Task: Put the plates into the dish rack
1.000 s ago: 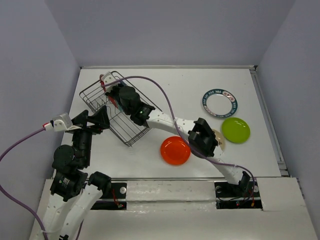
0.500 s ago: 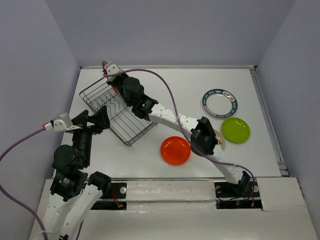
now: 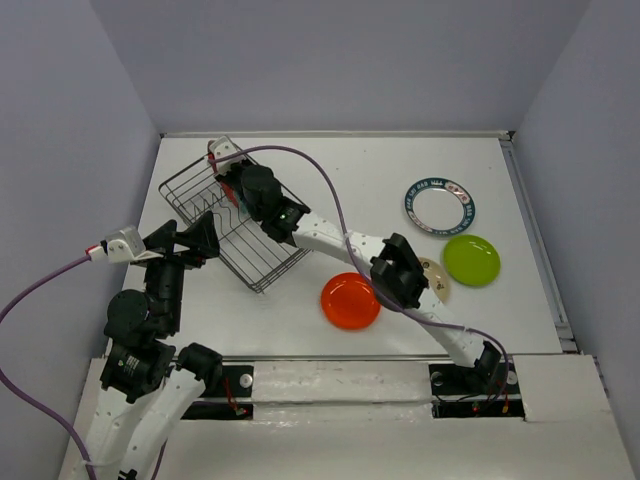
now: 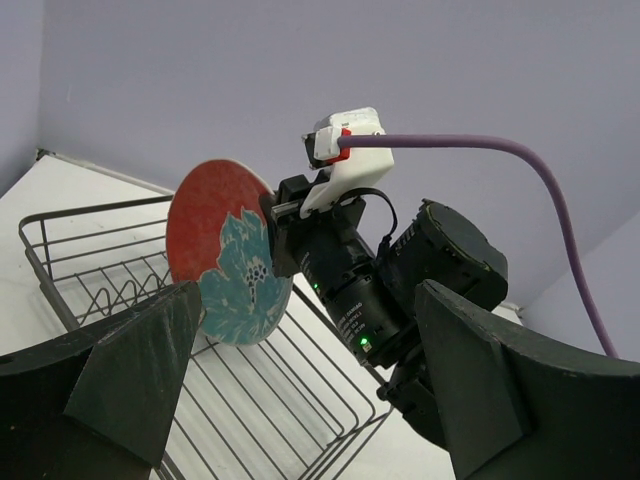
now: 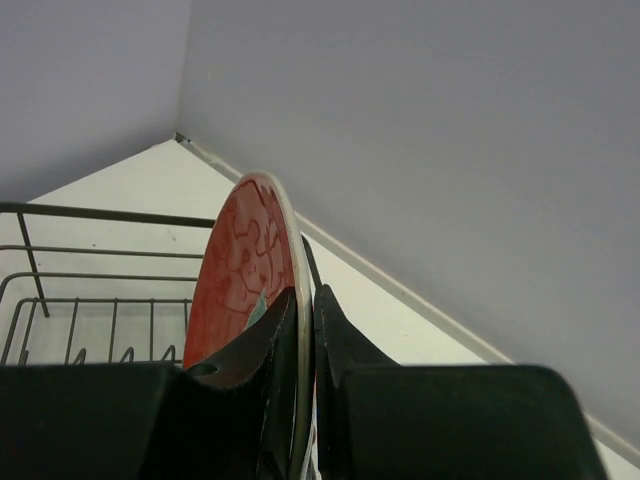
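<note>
My right gripper [image 3: 230, 187] is shut on the rim of the red plate with a teal flower [image 4: 232, 252] and holds it upright, on edge, over the far part of the dish rack [image 3: 252, 272]. In the right wrist view the plate [image 5: 245, 255] stands clamped between my fingertips [image 5: 305, 295], with rack wires [image 5: 80, 250] below it. My left gripper [image 3: 196, 240] is open and empty at the rack's near-left side; through its jaws I see the rack [image 4: 100, 290] and the right wrist. The dark blue plate is out of view.
On the table right of the rack lie an orange plate [image 3: 350, 301], a teal-rimmed white plate [image 3: 440, 206], a lime green plate [image 3: 471, 259] and a speckled beige plate [image 3: 440, 282], which is partly hidden by the right arm's elbow. Walls close the table in.
My right gripper carried the red plate up towards the rack's far end, then came back down a little over the rack. The left arm has not moved.
</note>
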